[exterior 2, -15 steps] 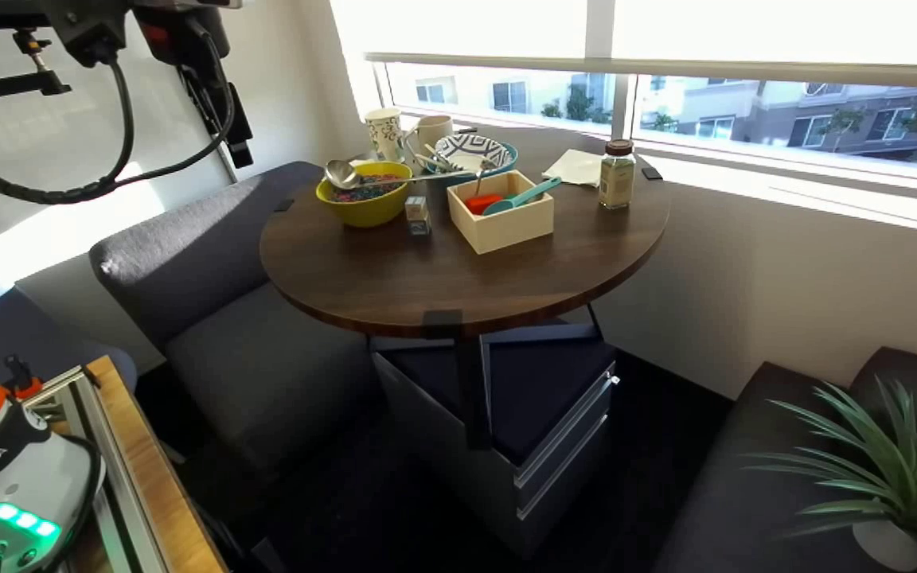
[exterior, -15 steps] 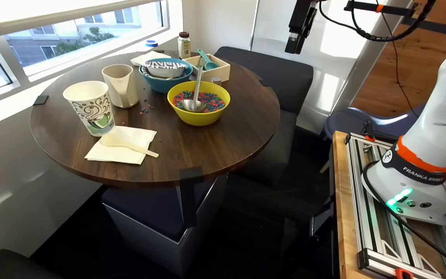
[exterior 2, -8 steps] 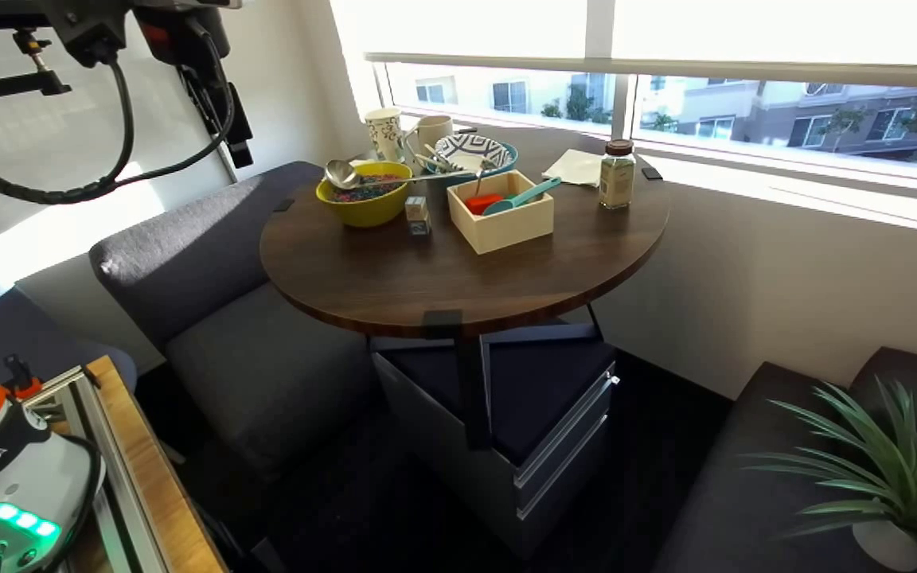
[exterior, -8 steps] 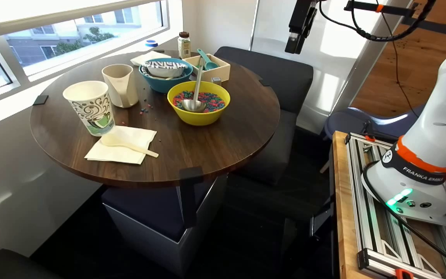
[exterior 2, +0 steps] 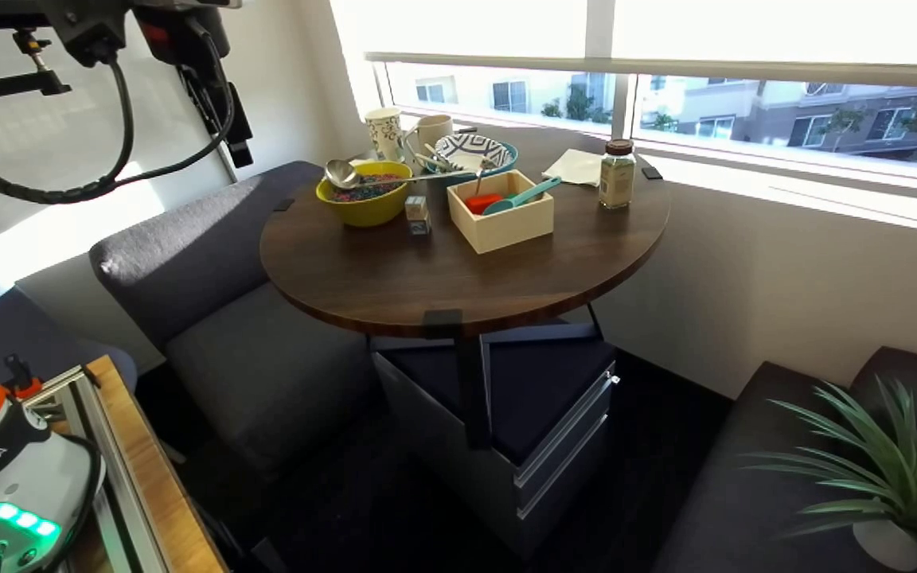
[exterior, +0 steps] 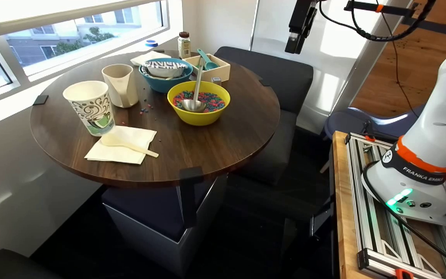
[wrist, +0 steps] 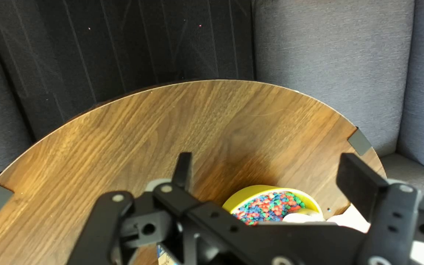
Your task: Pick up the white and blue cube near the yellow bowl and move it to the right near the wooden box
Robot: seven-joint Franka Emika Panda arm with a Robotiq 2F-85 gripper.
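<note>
The white and blue cube sits on the round table, between the yellow bowl and the wooden box. It looks stacked on a second small block. In an exterior view only the cube's top part shows behind the yellow bowl, beside the wooden box. In the wrist view a pale and blue corner shows below the left finger; most of it is hidden. My gripper is open, with nothing between its fingers, high above the table and away from the cube.
A ladle rests in the yellow bowl, its handle reaching toward the box. A teal bowl, a pitcher, a paper cup and a shaker jar stand on the table. A teal scoop lies in the box.
</note>
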